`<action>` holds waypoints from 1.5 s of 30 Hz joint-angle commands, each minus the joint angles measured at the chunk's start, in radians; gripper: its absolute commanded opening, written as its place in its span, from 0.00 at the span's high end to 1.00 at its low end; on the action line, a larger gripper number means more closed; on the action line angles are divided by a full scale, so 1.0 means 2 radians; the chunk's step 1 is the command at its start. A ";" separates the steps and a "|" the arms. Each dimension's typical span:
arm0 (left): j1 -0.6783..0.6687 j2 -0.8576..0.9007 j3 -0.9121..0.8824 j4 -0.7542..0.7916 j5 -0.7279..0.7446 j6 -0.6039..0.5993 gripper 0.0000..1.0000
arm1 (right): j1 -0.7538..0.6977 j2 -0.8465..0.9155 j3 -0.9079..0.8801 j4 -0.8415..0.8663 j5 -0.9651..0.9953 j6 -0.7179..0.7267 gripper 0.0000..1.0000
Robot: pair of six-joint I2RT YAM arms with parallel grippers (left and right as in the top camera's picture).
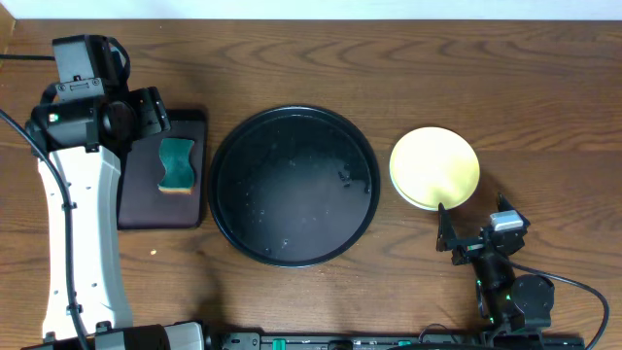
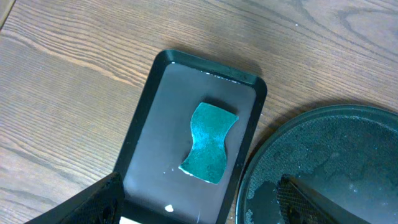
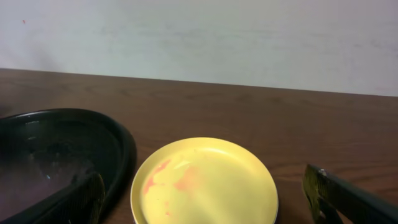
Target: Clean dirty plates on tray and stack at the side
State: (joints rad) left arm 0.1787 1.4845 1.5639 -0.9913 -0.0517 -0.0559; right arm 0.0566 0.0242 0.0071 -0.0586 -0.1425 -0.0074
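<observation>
The tray point(image 1: 216, 185) is bare; the yellow plate point(image 3: 205, 183) lies alone on the counter point(image 1: 389, 58) (faint red smears show, so wiping seems unfinished). Left end effector point(image 2: 199, 208) and right end effector point(image 1: 473, 228) gape, empty.

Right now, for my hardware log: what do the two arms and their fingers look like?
Left arm: long white link, black joints, green light, black cables. Right arm: black, green light, grey wrist block, black cable. Fingers on both: black.

Teal hourglass-shaped sponge point(image 1: 177, 165) lying flat on small dark rectangular tray point(image 1: 163, 210); pale wall point(image 3: 199, 37) behind.
</observation>
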 commanded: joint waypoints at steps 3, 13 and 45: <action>0.001 0.002 0.001 -0.001 -0.004 -0.006 0.21 | 0.003 0.001 -0.001 -0.002 -0.004 0.009 0.01; -0.017 -0.047 -0.028 0.030 0.008 -0.010 0.21 | 0.003 0.001 -0.001 -0.002 -0.004 0.009 0.01; -0.071 -0.715 -0.749 0.474 0.007 -0.008 0.21 | 0.003 0.001 -0.001 -0.002 -0.004 0.009 0.01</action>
State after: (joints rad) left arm 0.0410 0.0998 0.1028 -0.0505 -0.0322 -0.0563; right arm 0.0566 0.0261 0.0071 -0.0589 -0.1425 -0.0048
